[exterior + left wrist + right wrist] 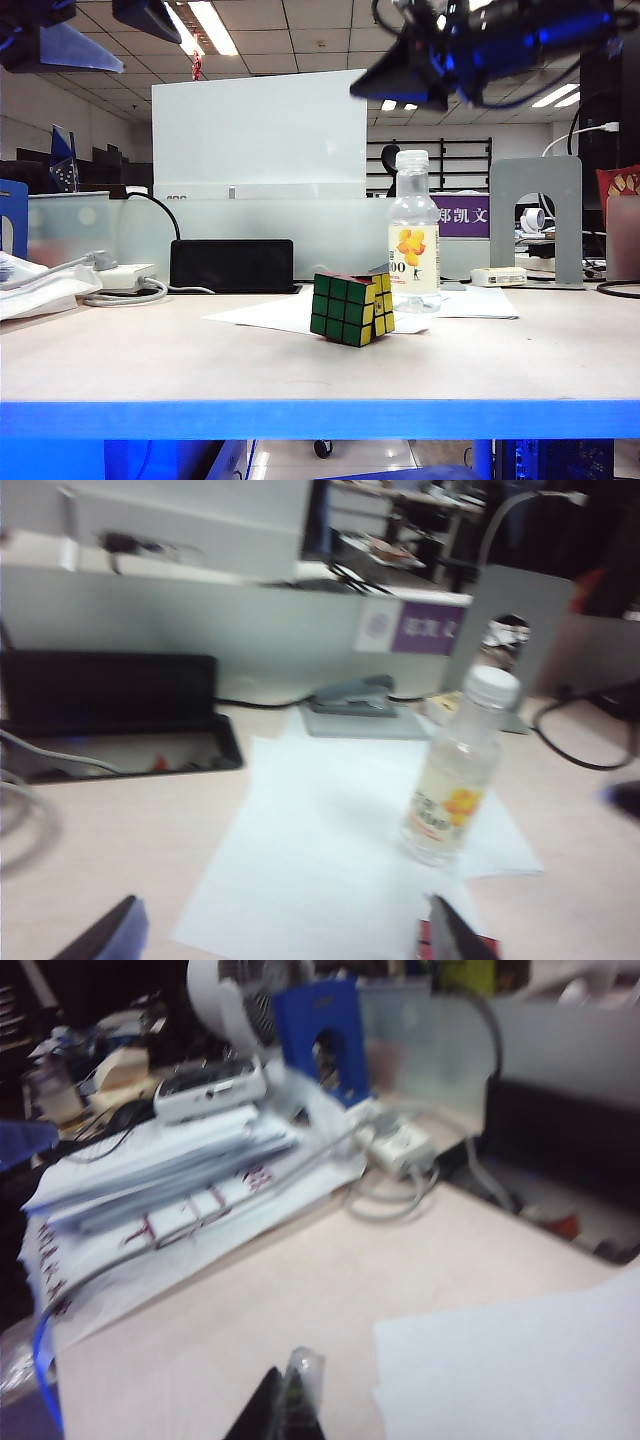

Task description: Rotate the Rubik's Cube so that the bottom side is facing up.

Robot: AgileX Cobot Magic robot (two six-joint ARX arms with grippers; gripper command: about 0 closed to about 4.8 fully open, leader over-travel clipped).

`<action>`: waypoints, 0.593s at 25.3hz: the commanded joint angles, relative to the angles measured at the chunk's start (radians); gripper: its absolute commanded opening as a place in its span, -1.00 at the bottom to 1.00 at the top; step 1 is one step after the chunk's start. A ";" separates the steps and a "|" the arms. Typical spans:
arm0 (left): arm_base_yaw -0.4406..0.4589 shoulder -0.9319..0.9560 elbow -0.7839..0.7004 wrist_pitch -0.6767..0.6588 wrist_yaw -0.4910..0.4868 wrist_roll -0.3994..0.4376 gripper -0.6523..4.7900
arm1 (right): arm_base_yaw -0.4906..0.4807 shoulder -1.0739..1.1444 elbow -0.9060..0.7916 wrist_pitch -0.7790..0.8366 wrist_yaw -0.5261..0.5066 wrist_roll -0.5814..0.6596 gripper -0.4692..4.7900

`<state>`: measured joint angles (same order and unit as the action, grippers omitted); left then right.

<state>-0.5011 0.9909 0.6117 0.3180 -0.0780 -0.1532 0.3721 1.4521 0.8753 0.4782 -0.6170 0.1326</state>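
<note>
with the rubik's cube (351, 308) resting untouched on the paper sheet (290, 313) beside the bottle (414, 232), far below both raised arms, the released left gripper (280, 930) should be lowered squarely astride it while the clenched, empty right gripper (285, 1405) is kept clear.

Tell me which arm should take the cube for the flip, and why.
Probably the left. The left gripper is open over the white paper, a red edge of the Rubik's Cube showing by one finger. The right gripper is shut and faces the paper stack, away from the cube.
</note>
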 commanded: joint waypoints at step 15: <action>0.216 -0.316 -0.043 -0.066 -0.212 0.045 0.60 | -0.071 -0.314 -0.115 -0.080 0.280 -0.132 -0.85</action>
<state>-0.2962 0.6930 0.5861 0.2813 -0.3027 -0.1051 0.3080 1.1526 0.7822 0.3779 -0.3649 0.0029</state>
